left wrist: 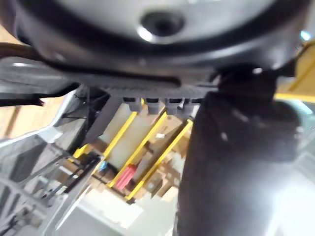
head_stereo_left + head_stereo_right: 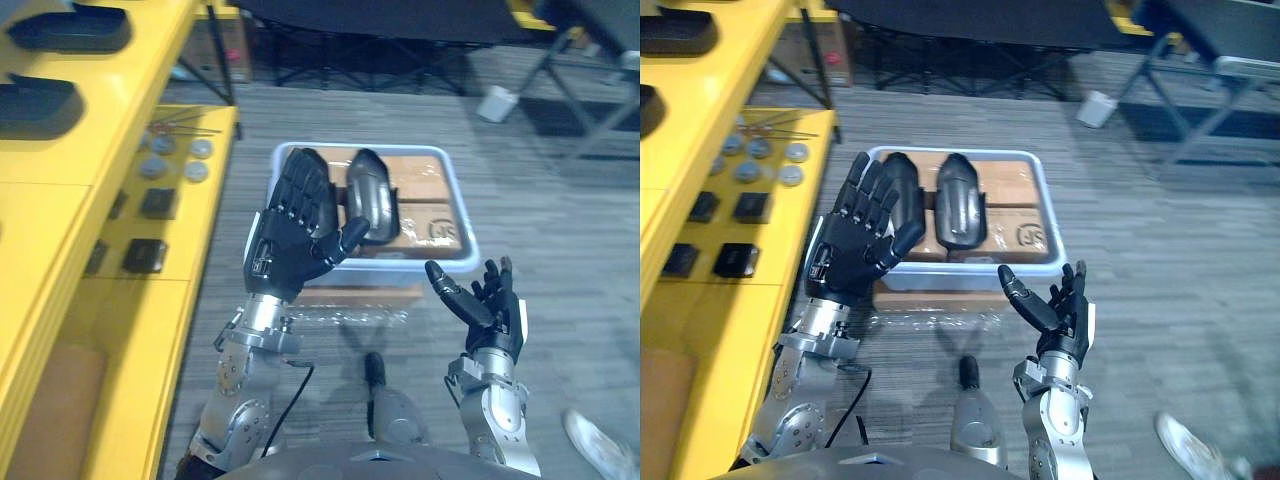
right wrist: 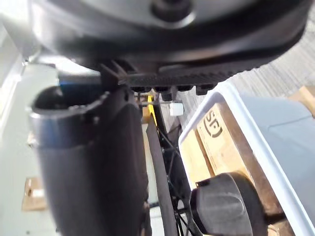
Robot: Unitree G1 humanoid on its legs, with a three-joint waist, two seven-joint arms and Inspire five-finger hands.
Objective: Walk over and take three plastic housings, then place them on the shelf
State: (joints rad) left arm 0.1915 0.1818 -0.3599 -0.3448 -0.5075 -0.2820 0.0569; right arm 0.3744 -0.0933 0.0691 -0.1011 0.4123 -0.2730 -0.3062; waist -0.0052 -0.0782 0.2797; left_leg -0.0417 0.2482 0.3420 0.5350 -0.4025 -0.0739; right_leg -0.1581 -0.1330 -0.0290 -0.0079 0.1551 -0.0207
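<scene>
hands empty over the bin: hazards and clearances

item 1, left hand: fingers straight and fanned, holding nothing, hovering over the bin. one plastic housing lies just past its fingertips, partly hidden by them. a second housing lies beside the thumb tip. you have two in the bin against three asked.

item 2, right hand: palm facing inward, fingers loosely spread, empty, short of the bin's near wall.

hazards: the glossy curved shells could slide out of a shallow grip. on the way down your fingertips could catch the rim or shove one shell into the other.

room: open floor beyond the right fingers, with a person's shoe behind that hand. the yellow shelf stands close outside the left fingers, so keep your swing narrow.
</scene>
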